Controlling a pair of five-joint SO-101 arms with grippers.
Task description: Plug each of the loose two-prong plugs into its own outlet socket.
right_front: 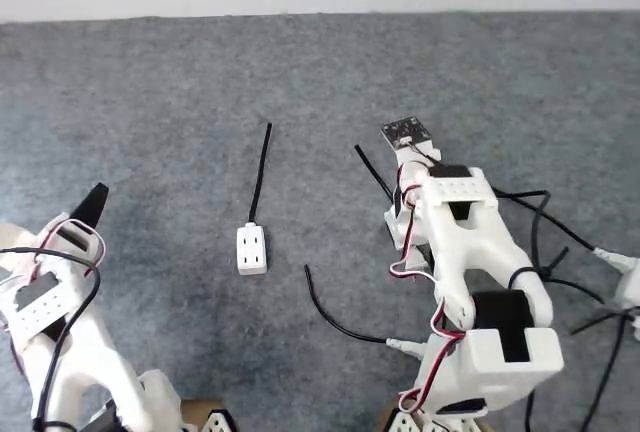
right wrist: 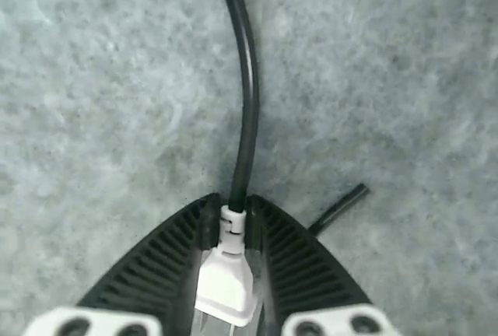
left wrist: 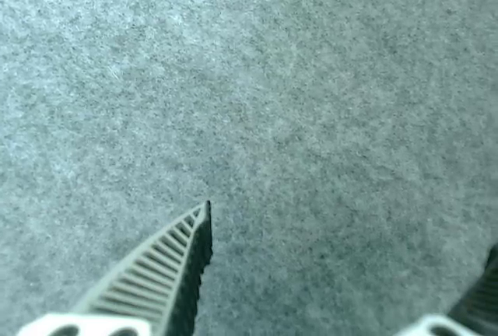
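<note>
A white outlet strip lies mid-table, its black cord running away toward the back. My right gripper is shut on a white two-prong plug, whose black cord leads off over the grey mat. In the high view that cord shows beyond the right arm, to the right of the strip. A second white plug with a curved black cord lies near the right arm's base. At the near left my left gripper is open over bare mat, well away from the strip.
A loose black cord end lies close beside the right gripper's fingers. Black cables and a white connector trail at the right edge. Grey mat covers the table up to the pale back wall.
</note>
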